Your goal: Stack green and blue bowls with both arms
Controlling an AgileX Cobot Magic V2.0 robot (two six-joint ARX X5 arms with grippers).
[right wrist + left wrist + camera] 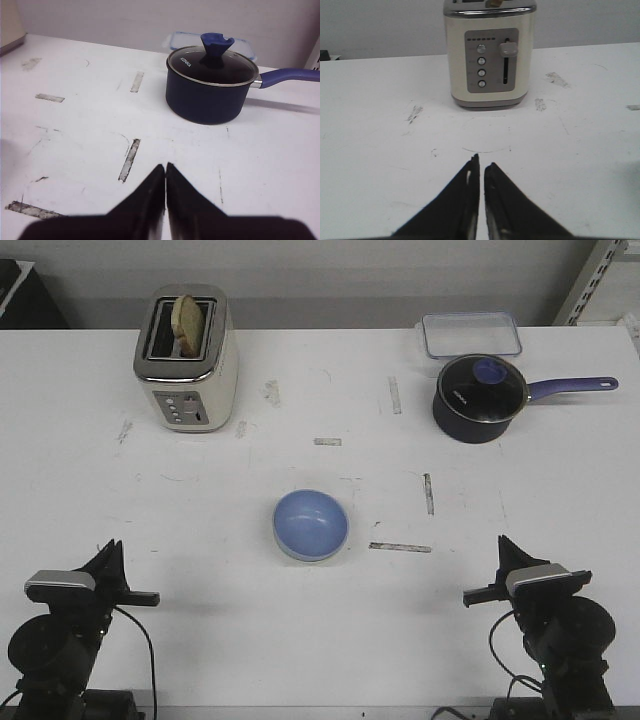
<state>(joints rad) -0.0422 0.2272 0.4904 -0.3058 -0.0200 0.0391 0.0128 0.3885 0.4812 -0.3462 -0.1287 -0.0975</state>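
The light blue bowl sits upright at the middle of the table. A thin pale greenish edge shows under its near rim, like the green bowl nested beneath it; the rest of the green bowl is hidden. My left gripper is moving at the near left, shut and empty. In the left wrist view its fingers nearly touch above bare table. My right gripper rests at the near right, shut and empty. In the right wrist view its fingers are closed together. Neither wrist view shows a bowl.
A cream toaster with a slice of toast stands at the far left, also in the left wrist view. A dark blue saucepan with glass lid and long handle stands far right, also in the right wrist view. A clear lidded container lies behind it.
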